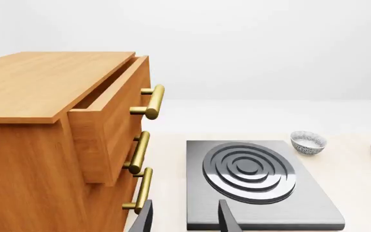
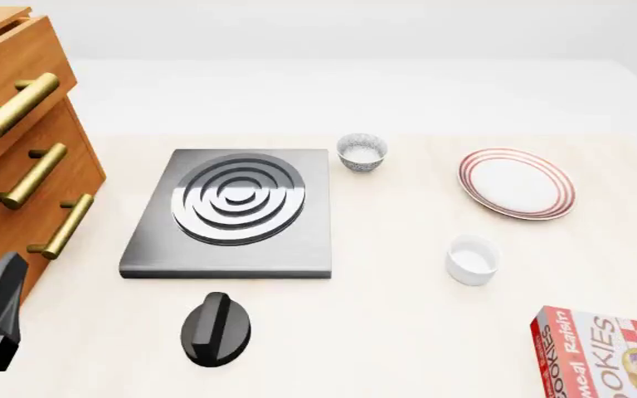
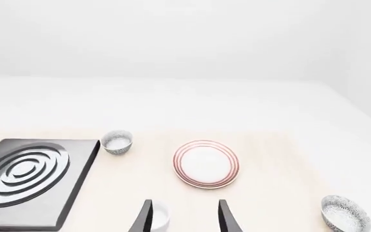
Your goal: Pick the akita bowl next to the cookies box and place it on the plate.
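The task stands at its opening step: nothing is grasped, and the approach to the target has not begun.

1. Target location. 2 speckled bowls are present. The akita bowl [image 3: 345, 212] to be picked shows only in the right wrist view, at the lower right of that frame, well apart from the plate [image 3: 206, 164]. The front view does not contain it; the cookies box [image 2: 606, 352] sits at that frame's lower right corner, so the bowl is judged to lie just beyond that edge. The second speckled bowl [image 2: 362, 152], at upper centre beside the stove plate [image 2: 235, 211], is the wrong one.

2. Grippers. The right gripper [image 3: 184, 217] has its fingers spread, holding nothing; a plain white cup [image 3: 156, 217] lies just ahead of them. The left gripper [image 1: 184, 220] is likewise released, facing the stove plate and the wooden drawer cabinet [image 1: 44, 121].

3. Next move. The right arm would need to swing toward the target bowl, descend over its rim and close.

4. Materials. The bowl is round, grey-and-white speckled outside and pale inside. The plate is flat, white, with thin red rings. The box is a rectangular printed carton with a red edge.
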